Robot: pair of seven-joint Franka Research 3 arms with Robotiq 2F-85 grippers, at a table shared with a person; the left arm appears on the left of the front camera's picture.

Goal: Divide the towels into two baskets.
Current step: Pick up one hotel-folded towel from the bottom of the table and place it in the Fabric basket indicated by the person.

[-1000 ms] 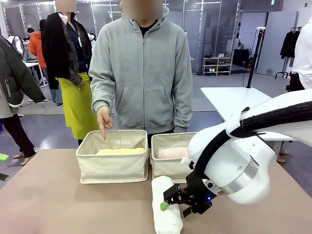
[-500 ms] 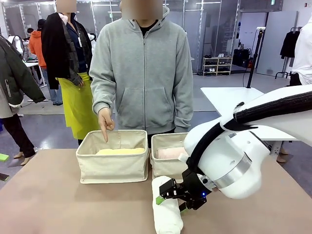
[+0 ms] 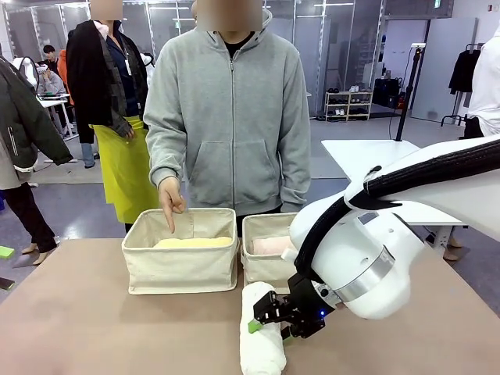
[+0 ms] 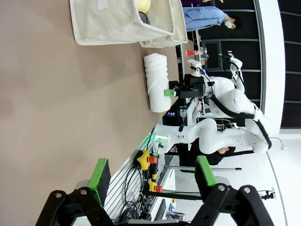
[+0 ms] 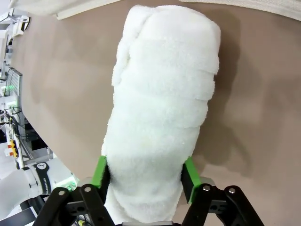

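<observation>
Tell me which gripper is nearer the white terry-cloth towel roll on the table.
The right gripper: its green-padded fingers press both sides of the white terry-cloth towel roll. The left gripper hangs open over bare tabletop, well away from the roll.

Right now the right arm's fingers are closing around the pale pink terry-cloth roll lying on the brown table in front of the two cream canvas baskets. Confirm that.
Not quite: the roll is white, not pink. The right wrist view shows the green-padded fingers pressed on either side of the white terry-cloth roll on the brown table. The rest stands.
</observation>
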